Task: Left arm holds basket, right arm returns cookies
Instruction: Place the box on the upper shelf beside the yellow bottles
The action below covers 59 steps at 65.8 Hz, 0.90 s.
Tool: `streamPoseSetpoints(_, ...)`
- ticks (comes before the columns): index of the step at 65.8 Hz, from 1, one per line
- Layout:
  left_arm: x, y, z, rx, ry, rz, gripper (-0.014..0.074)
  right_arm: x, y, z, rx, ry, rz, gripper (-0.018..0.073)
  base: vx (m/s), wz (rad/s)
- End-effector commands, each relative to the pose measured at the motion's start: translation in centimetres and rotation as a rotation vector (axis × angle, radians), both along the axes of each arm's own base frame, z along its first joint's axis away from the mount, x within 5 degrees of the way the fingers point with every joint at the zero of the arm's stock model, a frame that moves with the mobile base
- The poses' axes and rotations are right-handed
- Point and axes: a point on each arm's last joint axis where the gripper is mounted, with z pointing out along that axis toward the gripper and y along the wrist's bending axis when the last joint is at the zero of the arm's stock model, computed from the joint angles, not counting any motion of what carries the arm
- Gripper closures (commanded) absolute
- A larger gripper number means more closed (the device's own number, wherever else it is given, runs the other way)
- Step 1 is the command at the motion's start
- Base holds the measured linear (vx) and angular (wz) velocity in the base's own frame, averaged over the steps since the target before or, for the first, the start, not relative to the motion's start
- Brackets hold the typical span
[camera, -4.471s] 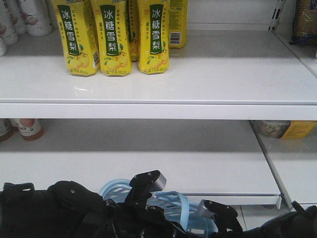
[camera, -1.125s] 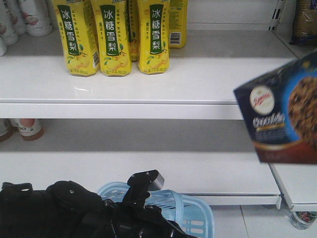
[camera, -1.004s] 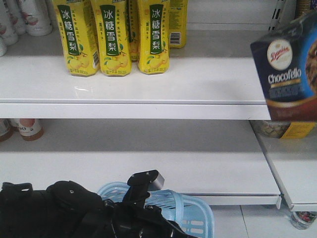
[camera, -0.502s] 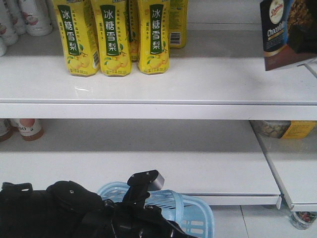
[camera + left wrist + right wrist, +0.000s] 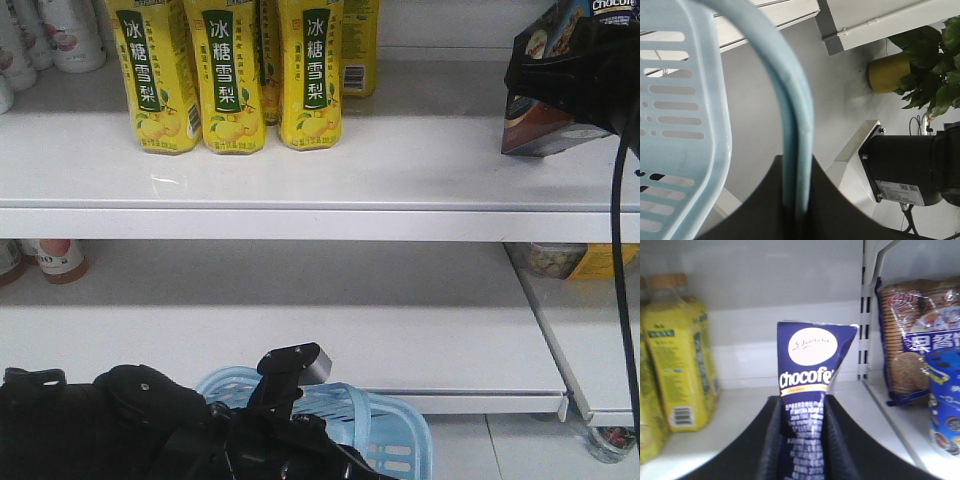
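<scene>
One carton of cookies [image 5: 540,128] was in play in the front view, held high at the right end of the upper shelf [image 5: 400,160], tilted, its lower edge just above the shelf surface as far as we could tell. The right arm [image 5: 575,70] covered most of it, a cable hanging down from the arm. The yellow bottles [image 5: 235,75] stood well apart to the left, so open shelf lay between; the upright shelf bracket [image 5: 560,25] was close on the right. Low in the frame the left arm [image 5: 150,430] sat over the basket [image 5: 400,435].

Left wrist view: the basket handle [image 5: 795,125] ran straight down into the dark fingers [image 5: 840,210], which were closed on it. The slotted basket wall [image 5: 685,125] hung to the left; floor and a potted plant [image 5: 930,65] lay beyond.

Right wrist view: the fingers [image 5: 772,440] pinched the cookies [image 5: 807,405] across the broad faces, carton upright, logo toward the camera. We judged it light, stiff cardboard with a glossy, somewhat slippery skin; too hard a squeeze could dent it, but the broad-face hold looked sound. Room: bottles [image 5: 677,355] on the left, biscuit packs [image 5: 912,340] beyond the divider on the right, clear shelf [image 5: 740,405] ahead to the back wall.
</scene>
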Motion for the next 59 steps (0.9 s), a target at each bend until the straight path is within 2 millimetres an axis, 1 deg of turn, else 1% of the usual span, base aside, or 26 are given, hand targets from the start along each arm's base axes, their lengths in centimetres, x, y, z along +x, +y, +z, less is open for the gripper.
streamPoseSetpoints(1,0.0,-0.4,1.9,-0.068,-0.032,-0.013,0.0603,-0.1,-0.3,0.8,-0.021,-0.002,-0.029,0.0425,0.0,0.0)
streamPoseSetpoints(7,0.0,-0.4,1.9,-0.068,-0.032,-0.013,0.0603,-0.1,-0.3,0.2,0.032,0.06,-0.032,0.0425,0.0,0.0)
streamPoseSetpoints(14,0.0,-0.4,1.9,-0.068,-0.032,-0.013,0.0603,-0.1,-0.3,-0.8,0.02,0.106,-0.028,0.0425,0.0,0.0)
streamPoseSetpoints(22,0.0,-0.4,1.9,-0.068,-0.032,-0.013,0.0603,-0.2,-0.3,-2.4,0.039,0.168,-0.028,0.0425,0.0,0.0)
streamPoseSetpoints(28,0.0,-0.4,1.9,-0.068,-0.032,-0.013,0.0603,-0.2,-0.1,-3.2,0.048,0.207,-0.021,0.0425,0.0,0.0)
streamPoseSetpoints(40,0.0,-0.4,1.9,-0.068,-0.032,-0.013,0.0603,0.1,0.1,-3.7,0.032,0.223,-0.019,0.0425,0.0,0.0)
streamPoseSetpoints(51,0.0,-0.4,1.9,-0.068,-0.032,-0.013,0.0603,1.2,0.8,-5.1,-0.006,0.262,-0.016,0.0425,0.0,0.0)
streamPoseSetpoints(59,0.0,-0.4,1.9,-0.068,-0.032,-0.013,0.0603,2.7,0.2,-6.0,0.024,0.292,-0.013,0.0425,0.0,0.0)
